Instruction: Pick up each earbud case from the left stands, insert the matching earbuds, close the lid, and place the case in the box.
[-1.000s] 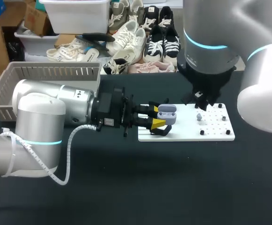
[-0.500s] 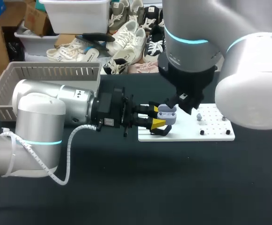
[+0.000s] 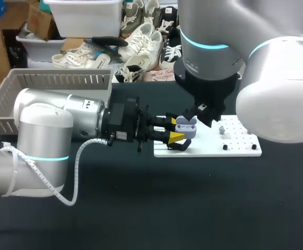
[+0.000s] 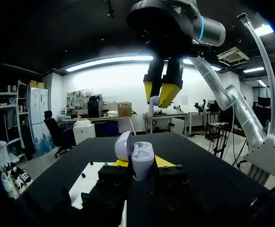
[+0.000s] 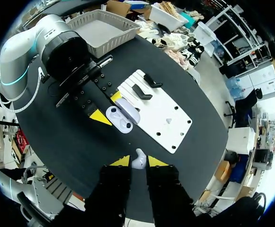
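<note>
My left gripper (image 3: 176,130) reaches in level from the left and is shut on a lavender-grey earbud case (image 3: 185,128); the case's lid stands open (image 4: 123,145) and its body (image 4: 142,160) sits between the yellow tips. My right gripper (image 3: 197,113) hangs just above the open case, pointing down. It is shut on a small white earbud (image 5: 138,160), which also shows in the left wrist view as the earbud (image 4: 152,100) between the yellow tips overhead. Seen from above, the case (image 5: 120,118) lies ahead of the right gripper (image 5: 135,161). Another earbud (image 3: 221,129) rests on the white board (image 3: 234,148).
The white board carries two black stands (image 5: 142,92) at its left end and several small black pegs. A grey slatted basket (image 3: 52,83) stands at the table's back left. Dark tabletop lies in front of the board.
My right arm has swung left from over the board's right half to above the open case, carrying the earbud. The left arm and case have not moved.
</note>
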Controlling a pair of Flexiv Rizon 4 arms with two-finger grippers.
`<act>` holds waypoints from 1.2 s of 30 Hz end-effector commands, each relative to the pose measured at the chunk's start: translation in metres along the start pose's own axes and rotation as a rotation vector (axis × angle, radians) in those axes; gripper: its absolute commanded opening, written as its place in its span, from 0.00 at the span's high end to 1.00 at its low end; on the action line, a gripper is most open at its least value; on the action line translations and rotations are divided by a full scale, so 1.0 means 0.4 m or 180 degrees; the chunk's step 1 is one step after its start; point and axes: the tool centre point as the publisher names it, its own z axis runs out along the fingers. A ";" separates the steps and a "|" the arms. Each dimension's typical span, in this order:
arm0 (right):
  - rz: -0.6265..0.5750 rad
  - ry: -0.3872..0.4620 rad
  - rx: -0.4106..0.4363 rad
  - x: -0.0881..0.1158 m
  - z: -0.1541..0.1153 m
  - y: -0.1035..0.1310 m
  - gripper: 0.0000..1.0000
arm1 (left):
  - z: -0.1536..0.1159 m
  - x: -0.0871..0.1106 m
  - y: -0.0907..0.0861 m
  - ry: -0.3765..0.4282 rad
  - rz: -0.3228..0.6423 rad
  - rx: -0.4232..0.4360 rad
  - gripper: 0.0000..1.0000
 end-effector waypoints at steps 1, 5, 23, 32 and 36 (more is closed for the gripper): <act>0.0001 -0.0006 0.0001 0.002 -0.001 0.000 1.00 | 0.002 0.000 -0.002 -0.0001 0.0004 -0.0015 1.00; 0.0323 -0.0044 -0.0087 -0.025 -0.005 0.014 1.00 | 0.002 0.000 -0.002 -0.0001 0.0004 -0.0015 1.00; 0.1472 0.0240 0.0131 -0.012 -0.035 0.067 1.00 | 0.002 0.000 -0.002 -0.0001 0.0004 -0.0015 1.00; 0.1472 0.0240 0.0131 -0.012 -0.035 0.067 1.00 | 0.002 0.000 -0.002 -0.0001 0.0004 -0.0015 1.00; 0.1472 0.0240 0.0131 -0.012 -0.035 0.067 1.00 | 0.002 0.000 -0.002 -0.0001 0.0004 -0.0015 1.00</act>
